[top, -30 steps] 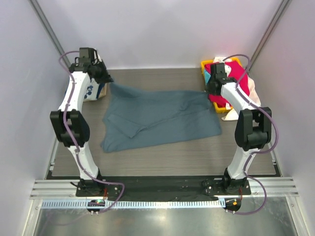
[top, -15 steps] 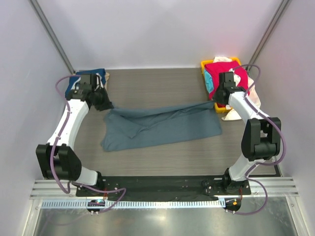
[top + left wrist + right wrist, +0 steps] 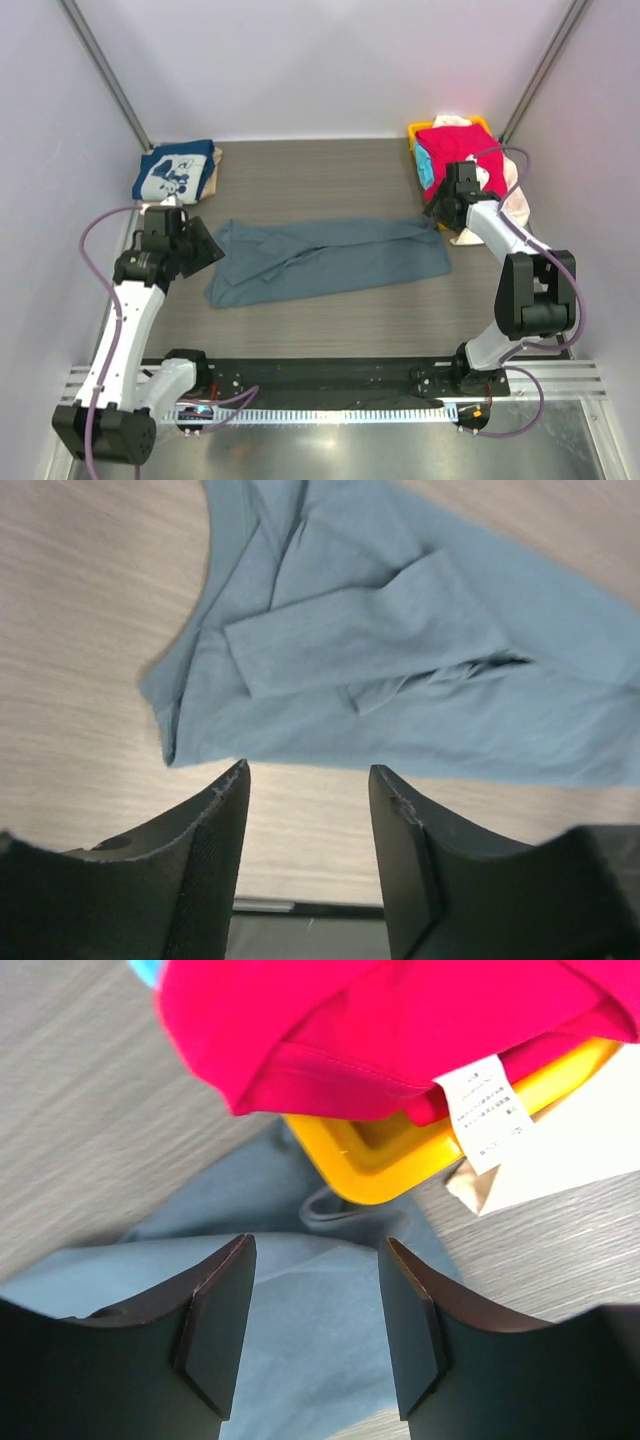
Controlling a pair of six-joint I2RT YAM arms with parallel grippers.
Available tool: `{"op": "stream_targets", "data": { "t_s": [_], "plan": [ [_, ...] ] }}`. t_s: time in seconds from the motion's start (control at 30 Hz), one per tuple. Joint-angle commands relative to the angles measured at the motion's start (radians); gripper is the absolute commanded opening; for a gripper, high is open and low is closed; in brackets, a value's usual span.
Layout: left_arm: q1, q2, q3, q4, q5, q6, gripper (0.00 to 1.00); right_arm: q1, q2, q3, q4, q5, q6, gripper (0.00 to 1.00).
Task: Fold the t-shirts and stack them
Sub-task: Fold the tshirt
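Note:
The slate blue-grey t-shirt (image 3: 330,258) lies across the middle of the table, folded into a long band; in the left wrist view the slate blue-grey t-shirt (image 3: 400,660) shows a sleeve folded on top. My left gripper (image 3: 212,250) hangs at its left end, open and holding nothing, and the left gripper (image 3: 308,775) has bare table between its jaws. My right gripper (image 3: 433,214) is open over the shirt's right end, and this right gripper (image 3: 317,1250) is also empty. A folded navy t-shirt (image 3: 174,171) with white print lies at the back left on a tan one (image 3: 216,160).
A yellow basket (image 3: 414,131) stands at the back right with a red t-shirt (image 3: 452,148) and a turquoise one (image 3: 425,165) in it. A cream t-shirt (image 3: 515,205) hangs over its right side. The yellow basket (image 3: 400,1155) sits close behind my right fingers.
Both grippers carried the shirt's far edge toward the near side, folding it into a narrower band, then opened and let go. The left arm swung from the back left corner toward the front.

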Motion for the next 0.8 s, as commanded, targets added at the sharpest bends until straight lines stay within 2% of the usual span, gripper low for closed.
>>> {"op": "stream_targets", "data": {
  "t_s": [0.0, 0.07, 0.2, 0.23, 0.43, 0.63, 0.77],
  "plan": [
    [-0.004, -0.012, -0.052, 0.165, -0.023, -0.042, 0.53, 0.010, -0.075, 0.042, 0.045, -0.052, 0.026, 0.58],
    [-0.004, 0.067, -0.058, 0.228, 0.000, -0.054, 0.53, 0.041, -0.067, 0.060, 0.052, -0.062, 0.024, 0.58],
    [-0.017, 0.344, -0.027, 0.408, 0.052, -0.109, 0.49, 0.122, 0.017, 0.129, 0.055, -0.087, 0.004, 0.57],
    [-0.033, 0.459, -0.007, 0.413, 0.037, -0.132, 0.48, 0.147, 0.035, 0.138, 0.059, -0.087, 0.001, 0.56],
    [-0.077, 0.753, 0.091, 0.471, -0.064, -0.189, 0.42, 0.184, 0.224, 0.180, 0.087, -0.127, -0.022, 0.53],
    [-0.073, 0.830, 0.089, 0.480, -0.175, -0.169, 0.39, 0.236, 0.234, 0.021, 0.146, -0.092, 0.019, 0.49],
    [-0.073, 0.907, 0.215, 0.445, -0.224, -0.156, 0.38, 0.300, 0.203, -0.151, 0.203, -0.090, 0.104, 0.47]
  ]
}}
